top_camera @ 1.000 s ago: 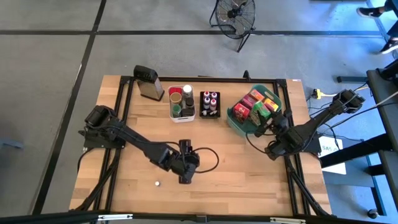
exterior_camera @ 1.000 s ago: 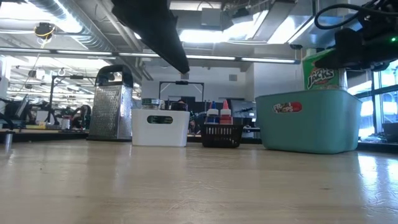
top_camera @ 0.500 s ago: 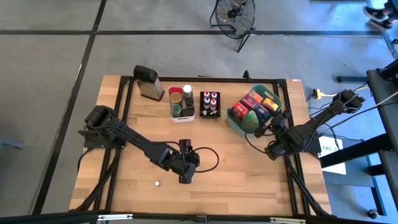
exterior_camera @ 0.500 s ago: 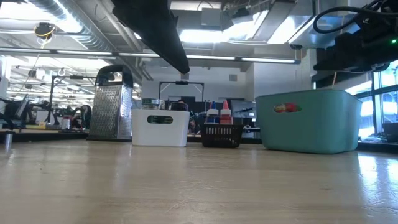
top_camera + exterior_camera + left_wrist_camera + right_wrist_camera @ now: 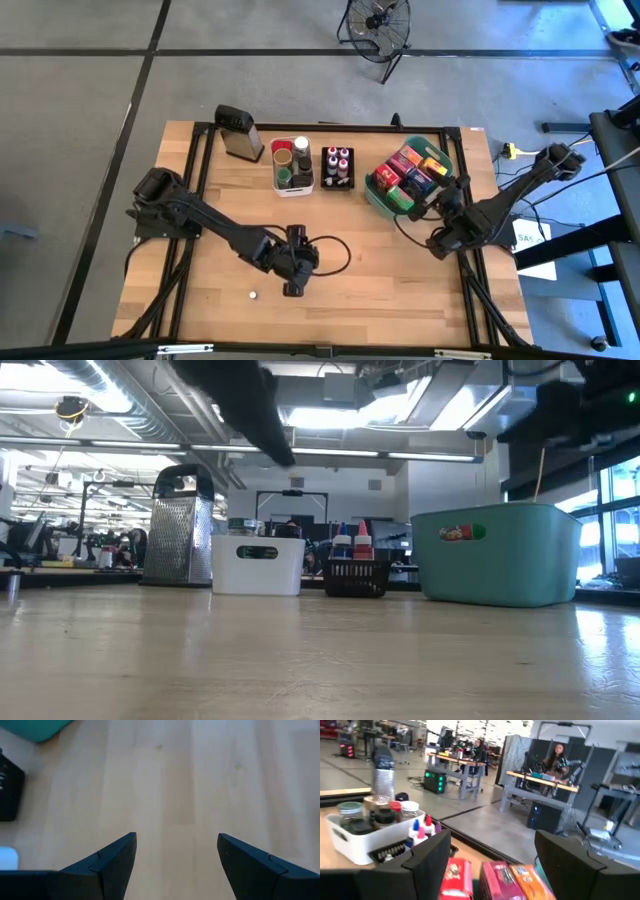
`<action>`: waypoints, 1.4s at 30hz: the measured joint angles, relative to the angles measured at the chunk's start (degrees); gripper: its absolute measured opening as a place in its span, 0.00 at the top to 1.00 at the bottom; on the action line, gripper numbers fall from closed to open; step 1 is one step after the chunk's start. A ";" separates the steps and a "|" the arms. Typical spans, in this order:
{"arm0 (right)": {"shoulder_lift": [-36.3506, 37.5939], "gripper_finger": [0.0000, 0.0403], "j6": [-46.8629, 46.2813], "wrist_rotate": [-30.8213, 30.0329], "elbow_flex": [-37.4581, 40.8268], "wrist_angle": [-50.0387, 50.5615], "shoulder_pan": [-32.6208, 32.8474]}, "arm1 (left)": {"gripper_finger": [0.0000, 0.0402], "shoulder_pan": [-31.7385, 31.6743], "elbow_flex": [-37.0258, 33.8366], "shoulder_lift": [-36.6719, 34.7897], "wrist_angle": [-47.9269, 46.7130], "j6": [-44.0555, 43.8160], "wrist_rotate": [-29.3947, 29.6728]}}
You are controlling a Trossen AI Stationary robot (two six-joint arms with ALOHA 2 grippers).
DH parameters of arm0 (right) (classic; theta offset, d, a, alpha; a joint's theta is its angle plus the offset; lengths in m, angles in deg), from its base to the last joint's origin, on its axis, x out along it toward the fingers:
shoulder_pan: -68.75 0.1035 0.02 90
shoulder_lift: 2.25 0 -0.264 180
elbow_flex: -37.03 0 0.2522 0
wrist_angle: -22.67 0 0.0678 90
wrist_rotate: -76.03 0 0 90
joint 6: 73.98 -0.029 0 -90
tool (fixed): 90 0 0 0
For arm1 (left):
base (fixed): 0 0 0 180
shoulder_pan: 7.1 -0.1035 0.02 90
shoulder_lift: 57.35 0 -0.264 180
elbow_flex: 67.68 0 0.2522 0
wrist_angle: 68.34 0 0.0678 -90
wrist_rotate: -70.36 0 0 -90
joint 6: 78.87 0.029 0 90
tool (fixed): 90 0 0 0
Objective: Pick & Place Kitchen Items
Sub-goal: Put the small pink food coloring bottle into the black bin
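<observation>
The kitchen items fill the teal basket [image 5: 385,198] at the table's far right: red, pink and orange boxes [image 5: 500,877] and a green packet [image 5: 399,195] lying among them. My right gripper [image 5: 428,205] stands open at the basket's near right rim, level, with nothing between its fingers [image 5: 427,865]. My left gripper [image 5: 296,270] hangs open over bare wood at the table's middle, tilted downward, its fingers [image 5: 117,857] empty. More jars sit in the white bin [image 5: 293,165] and little bottles in the black tray [image 5: 338,167].
A metal grater [image 5: 238,132] stands at the far left beside the white bin [image 5: 257,563] and the black tray [image 5: 356,575]. A small white bit [image 5: 253,295] lies on the near left wood. A black cable [image 5: 335,255] loops beside my left gripper. Bare wood covers the near half.
My right gripper has opened and let go of the green packet, which has dropped from above the basket's rim in among the boxes. The gripper has risen slightly.
</observation>
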 joint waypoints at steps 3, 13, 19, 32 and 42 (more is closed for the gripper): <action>0.00 0.27 6.40 0.00 -3.70 -0.42 2.01 | 0.32 0.46 0.00 -2.52 -0.06 -1.19 -2.23; 0.01 0.27 33.82 5.33 -12.04 -17.65 9.05 | 0.32 9.04 0.11 -12.95 -9.62 -18.95 -2.00; -1.62 0.27 48.29 18.76 -12.04 -33.78 11.39 | 0.32 17.58 0.11 -12.27 -12.38 -25.87 3.40; -13.89 0.27 79.02 50.02 -12.01 -68.67 10.75 | 0.32 27.19 0.00 -2.29 -19.84 -34.44 4.59; -17.38 0.27 85.04 57.74 -12.01 -72.55 7.09 | 0.33 31.58 -4.41 -1.33 -27.36 -48.82 12.84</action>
